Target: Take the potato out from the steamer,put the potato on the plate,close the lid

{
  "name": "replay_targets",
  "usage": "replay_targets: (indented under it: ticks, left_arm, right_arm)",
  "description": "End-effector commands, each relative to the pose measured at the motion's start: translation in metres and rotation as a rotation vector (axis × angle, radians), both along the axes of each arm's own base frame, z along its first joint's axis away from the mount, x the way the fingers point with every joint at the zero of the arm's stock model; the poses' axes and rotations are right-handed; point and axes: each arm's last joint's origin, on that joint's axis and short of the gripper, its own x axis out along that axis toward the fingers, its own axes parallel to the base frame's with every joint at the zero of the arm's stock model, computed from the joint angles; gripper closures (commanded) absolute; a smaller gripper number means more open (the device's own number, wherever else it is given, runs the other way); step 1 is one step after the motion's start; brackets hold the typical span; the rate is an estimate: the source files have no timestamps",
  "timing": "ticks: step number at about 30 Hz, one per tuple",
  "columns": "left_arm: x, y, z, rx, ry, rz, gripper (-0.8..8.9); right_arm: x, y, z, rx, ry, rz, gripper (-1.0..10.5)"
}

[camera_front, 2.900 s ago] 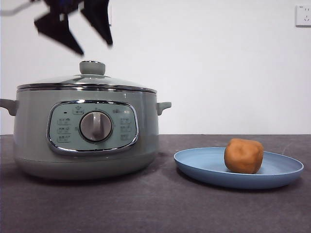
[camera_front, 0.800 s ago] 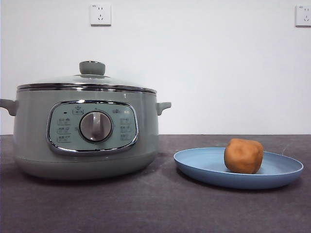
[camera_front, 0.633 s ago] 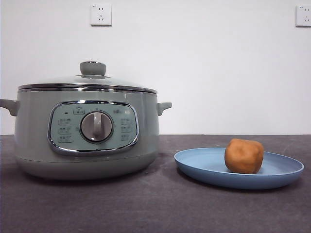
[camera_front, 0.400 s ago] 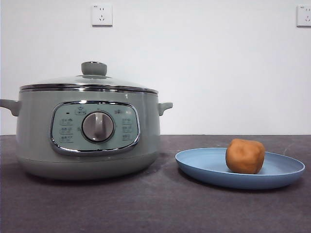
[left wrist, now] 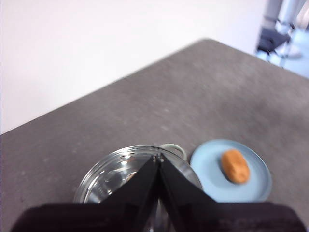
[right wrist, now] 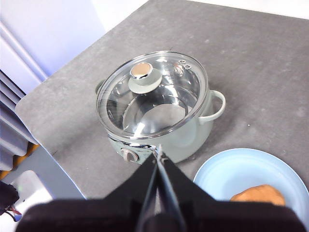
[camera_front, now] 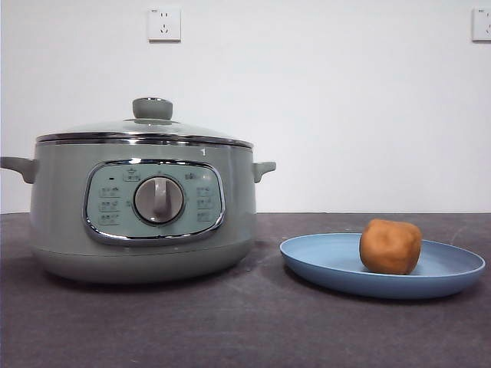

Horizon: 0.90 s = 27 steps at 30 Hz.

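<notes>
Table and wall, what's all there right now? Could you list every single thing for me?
steamer: one, pale green, on the table beside the plate.
lid: one, glass with a green knob, closed on the steamer.
plate: one, blue, on the table.
potato: one, orange-brown, resting on the plate.
wall sockets: two, white, high on the wall.
table: one, dark grey.
left gripper: one, black, jaws shut, high above the steamer.
right gripper: one, black, jaws shut, high above the table.

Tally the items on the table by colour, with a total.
Sage-green: 1, the round sage-green electric steamer, closed by its domed glass lid with green knob.
Blue: 1, the shallow round matte blue plate.
Orange-brown: 1, the lumpy orange-brown potato, lying on the plate.
Total: 3.
</notes>
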Motion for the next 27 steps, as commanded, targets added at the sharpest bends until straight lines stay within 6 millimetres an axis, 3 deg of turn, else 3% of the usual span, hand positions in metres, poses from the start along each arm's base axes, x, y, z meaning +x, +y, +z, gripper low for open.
replay_targets:
  ticks: [1,7,10,13,19,27]
  left_arm:
    - [-0.006,0.008,-0.051,-0.099,0.034,0.073,8.16]
    - [-0.03,0.026,-0.147,-0.21,-0.093,0.19,8.16]
    - [-0.041,0.033,-0.187,-0.224,-0.135,0.237,8.15]
    - [-0.05,0.037,-0.216,-0.227,-0.154,0.267,8.14]
    - [-0.057,0.041,-0.252,-0.236,-0.199,0.305,8.13]
    - [-0.052,0.041,-0.282,-0.279,-0.267,0.312,8.13]
  right_arm:
    - [0.0,0.0,0.0,-0.001,-0.007,0.003,9.5]
    - [0.0,0.0,0.0,-0.001,-0.006,0.004,9.5]
    - [0.0,0.0,0.0,-0.001,-0.006,0.004,9.5]
    - [0.0,0.0,0.0,-0.001,-0.007,0.003,9.5]
    - [0.0,0.0,0.0,-0.001,-0.006,0.004,9.5]
    - [0.0,0.0,0.0,-0.001,-0.006,0.004,9.5]
